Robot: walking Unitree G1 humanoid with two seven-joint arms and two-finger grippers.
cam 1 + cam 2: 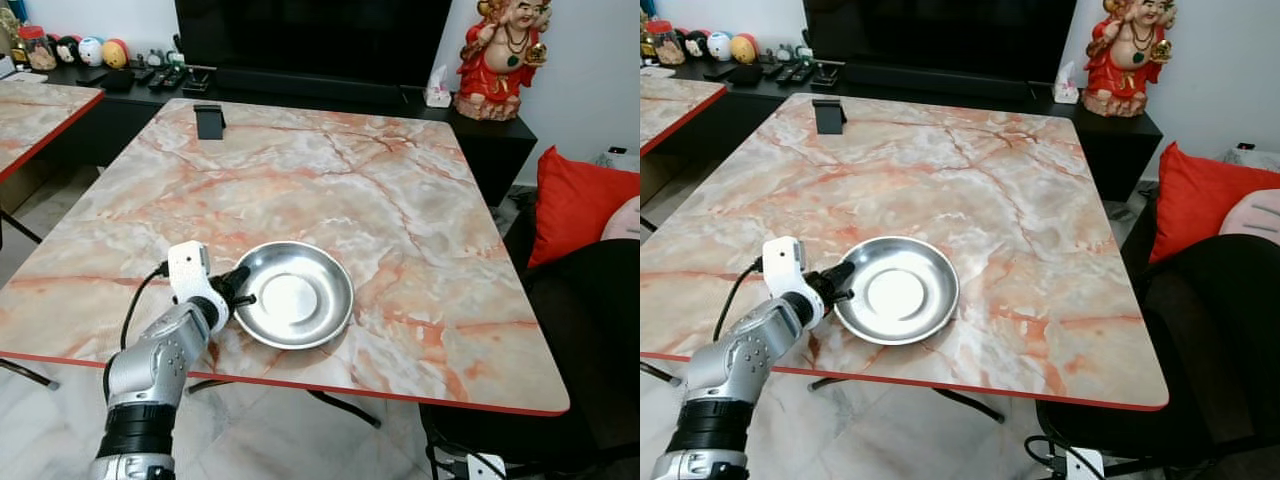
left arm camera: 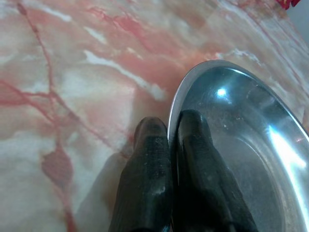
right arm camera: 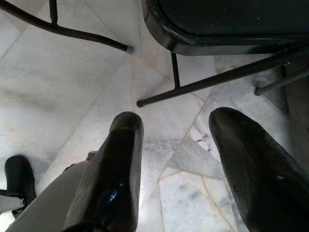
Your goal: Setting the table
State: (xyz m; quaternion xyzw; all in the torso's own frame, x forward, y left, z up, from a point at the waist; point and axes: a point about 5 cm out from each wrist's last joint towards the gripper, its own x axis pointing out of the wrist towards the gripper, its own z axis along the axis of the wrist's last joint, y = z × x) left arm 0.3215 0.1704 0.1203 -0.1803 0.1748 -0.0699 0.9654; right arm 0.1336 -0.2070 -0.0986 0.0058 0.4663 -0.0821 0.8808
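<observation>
Near the front edge of the marble counter [image 1: 400,200], on our left side, sits the steel plate [image 1: 292,295], flat on the stone with its bowl facing up. We have it by the rim: our left gripper [image 2: 169,126] is pinched down on the plate's left edge, one black finger under or outside the lip and the other inside the dish, the two nearly touching with only the thin metal between them. That narrow edge grip makes sense for a shallow plate, since there is nothing else on it to catch, and it lets us slide or lower the plate without lifting it high. From the head cameras the wrist comes in low and nearly level with the counter, which suits setting the plate down rather than carrying it.

We judge the plate is at or close to its place setting, in front of where a diner would sit, though no chair directly marks that spot from here. The likely next step is to let go of the rim and draw the arm back without nudging the plate toward the red-trimmed edge.

Our right gripper [image 3: 174,145] hangs idle over the marble floor [image 3: 58,87], its fingers spread wide with nothing between them, near a black chair [image 3: 222,24] and its legs.

Far across the counter stands a small black phone stand [image 1: 209,121].
</observation>
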